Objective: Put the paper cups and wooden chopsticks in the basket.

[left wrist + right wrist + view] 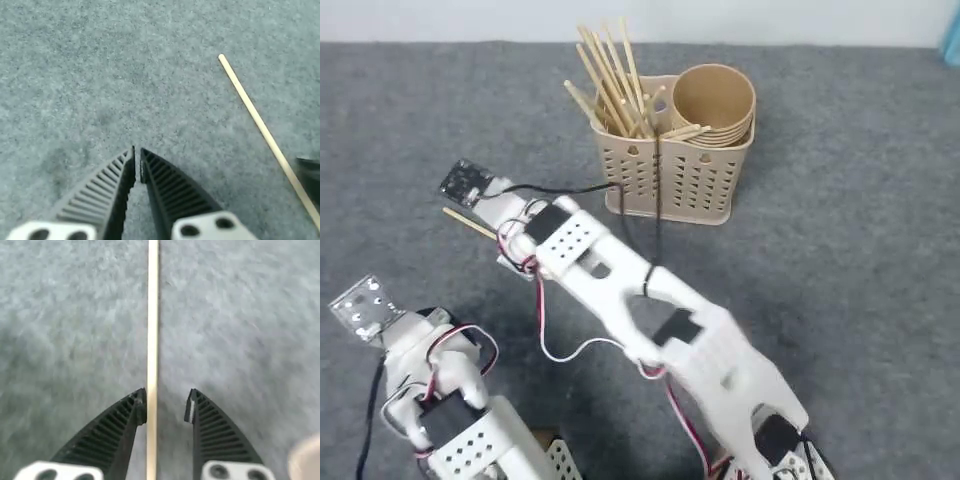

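- Left claw (136,156) closed, empty, above the carpet (100,75).
- Right claw (165,404) narrowly open astride the flat chopstick (152,315), whose length runs in line with its fingers.
- Basket (670,185) beyond holds cups (713,100) and leaning sticks (615,80).

No print, label, brand, number or sign can be read in any view. The dark board (468,182) at the wrist of the right arm, about 10 o'clock in the high view, has pale specks on it. They are too small to make out as characters.
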Robot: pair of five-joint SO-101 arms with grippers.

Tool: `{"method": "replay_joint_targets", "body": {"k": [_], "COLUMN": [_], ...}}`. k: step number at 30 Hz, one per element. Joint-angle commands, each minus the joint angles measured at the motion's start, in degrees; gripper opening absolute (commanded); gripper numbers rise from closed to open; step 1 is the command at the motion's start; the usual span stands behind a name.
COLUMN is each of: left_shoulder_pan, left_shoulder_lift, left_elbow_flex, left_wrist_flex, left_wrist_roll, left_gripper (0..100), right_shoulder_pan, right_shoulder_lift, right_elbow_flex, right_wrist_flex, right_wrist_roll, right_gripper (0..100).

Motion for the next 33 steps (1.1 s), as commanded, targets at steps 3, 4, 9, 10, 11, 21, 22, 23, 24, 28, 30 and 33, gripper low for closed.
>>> {"method": "replay_joint_targets", "body": {"k": [3, 4, 9, 10, 11, 21, 22, 23, 24, 28, 30, 33], "left_shoulder_pan": [-0.1, -0.1, -0.1, -0.1, -0.1, -0.1, -0.1, -0.1, -0.1, -0.1, -0.1, -0.1], "left_shoulder_lift": [-1.1, -1.1, -1.1, -1.1, -1.1, -1.1, -1.1, -1.1, -1.1, -1.1, -1.1, -1.1], "left_elbow_flex": [-0.1, -0.1, -0.1, -0.1, -0.1, -0.1, -0.1, -0.1, -0.1, -0.1, -0.1, -0.1], "left_wrist_flex": [-1.7, -1.7, -1.7, -1.7, -1.7, -1.7, -1.7, -1.7, -1.7, -1.7, -1.7, -1.7], "left_wrist_roll": [-0.5, -0.5, -0.5, -0.5, -0.5, -0.5, -0.5, -0.5, -0.5, -0.5, -0.5, -0.5], "left_gripper": [1, 1, 1, 1, 1, 1, 1, 1, 1, 1, 1, 1], "right_shoulder_pan": [-0.3, -0.2, -0.2, -0.2, -0.3, -0.7, -0.7, -0.7, -0.7, -0.9, -0.9, -1.5], "right_shoulder_lift": [11.3, 13.1, 19.7, 20.7, 21.4, 20.7, 18.5, 16.4, 14.4, 5.8, 0.9, -6.4], "right_elbow_flex": [-17.1, -19.3, -30.6, -33.1, -35.4, -60.5, -60.3, -60.4, -60.4, -60.5, -60.5, -60.5], "right_wrist_flex": [1.6, 3.0, 10.6, 12.3, 14.0, 30.5, 31.2, 32.3, 33.3, 37.0, 38.7, 42.2], "right_wrist_roll": [0.6, 0.7, 0.9, 0.8, 0.9, 1.0, 0.8, 0.9, 0.9, 0.9, 0.9, 1.0], "right_gripper": [10.5, 9.8, 0.9, 0.2, 1.1, 0.7, 0.7, 0.7, 0.7, 0.7, 0.7, 0.7]}}
